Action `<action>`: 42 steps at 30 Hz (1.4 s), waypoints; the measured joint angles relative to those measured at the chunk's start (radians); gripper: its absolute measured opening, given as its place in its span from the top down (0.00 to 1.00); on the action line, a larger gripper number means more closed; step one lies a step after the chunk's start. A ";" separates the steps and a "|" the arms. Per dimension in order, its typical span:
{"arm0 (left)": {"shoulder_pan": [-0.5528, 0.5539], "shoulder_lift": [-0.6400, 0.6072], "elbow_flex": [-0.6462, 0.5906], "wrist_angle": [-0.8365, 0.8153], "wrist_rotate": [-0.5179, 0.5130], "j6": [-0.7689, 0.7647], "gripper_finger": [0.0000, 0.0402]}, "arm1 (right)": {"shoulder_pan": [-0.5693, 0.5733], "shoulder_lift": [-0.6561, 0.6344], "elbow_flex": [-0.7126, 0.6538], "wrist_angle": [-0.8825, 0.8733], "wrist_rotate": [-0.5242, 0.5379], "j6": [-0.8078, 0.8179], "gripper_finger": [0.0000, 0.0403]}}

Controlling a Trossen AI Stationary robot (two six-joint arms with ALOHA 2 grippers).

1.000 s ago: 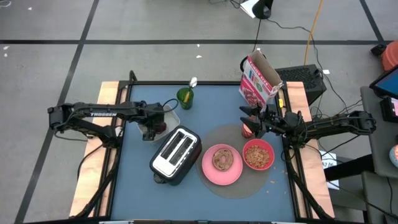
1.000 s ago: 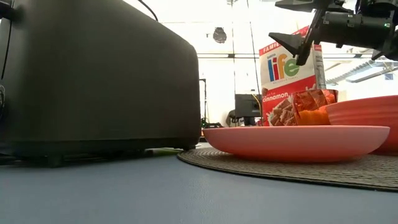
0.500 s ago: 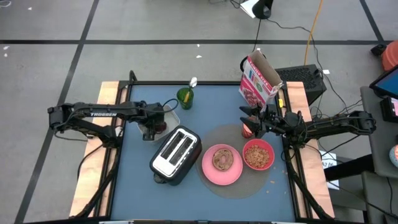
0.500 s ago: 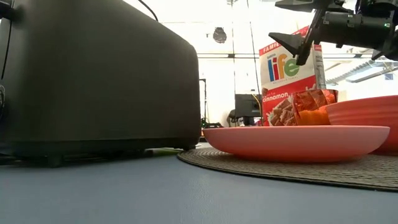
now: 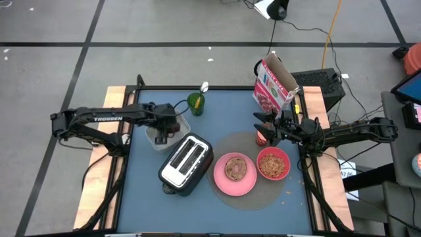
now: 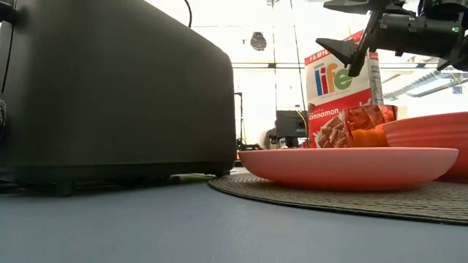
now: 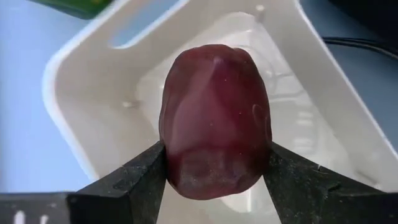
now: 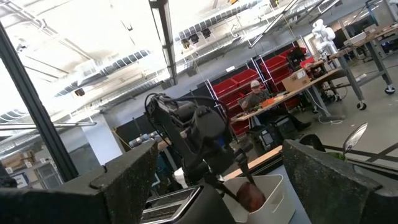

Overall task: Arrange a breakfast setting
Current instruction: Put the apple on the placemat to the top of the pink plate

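Left claw (image 7: 214, 180) pinches the dark red fruit (image 7: 214, 121) crosswise, its long axis pointing away from the fingers, above the white container (image 7: 93, 93).

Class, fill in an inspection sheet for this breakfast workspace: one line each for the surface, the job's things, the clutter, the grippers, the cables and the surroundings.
Surface: blue table with a round woven mat under the dishes.
Job's things: pink plate carrying browned bread; red bowl filled with cereal; dark red fruit held over the white container; small cup below the right gripper.
Clutter: toaster, cereal box, green cup with a spoon in it.
Grippers: left gripper shut on the fruit; right gripper open, above the mat's far edge.
Cables: several run across the floor by the table's right side.
Surroundings: a person sits at a distant bench in the right wrist view.
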 joint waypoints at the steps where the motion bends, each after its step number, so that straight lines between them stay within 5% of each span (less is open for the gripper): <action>1: 0.000 0.000 0.015 -0.014 -0.017 0.000 0.39 | 0.000 0.000 0.000 0.000 0.000 0.000 0.17; 23: 0.004 0.000 0.423 -0.090 -0.044 -0.093 0.39 | 0.000 0.000 0.000 0.000 0.000 -0.011 0.17; 34: 0.003 0.000 0.479 0.096 0.226 -0.562 0.39 | 0.000 0.000 0.000 0.001 -0.037 -0.137 0.17; 42: -0.033 0.000 0.479 0.252 0.257 -0.869 0.39 | 0.002 0.000 0.000 0.001 -0.181 -0.188 0.17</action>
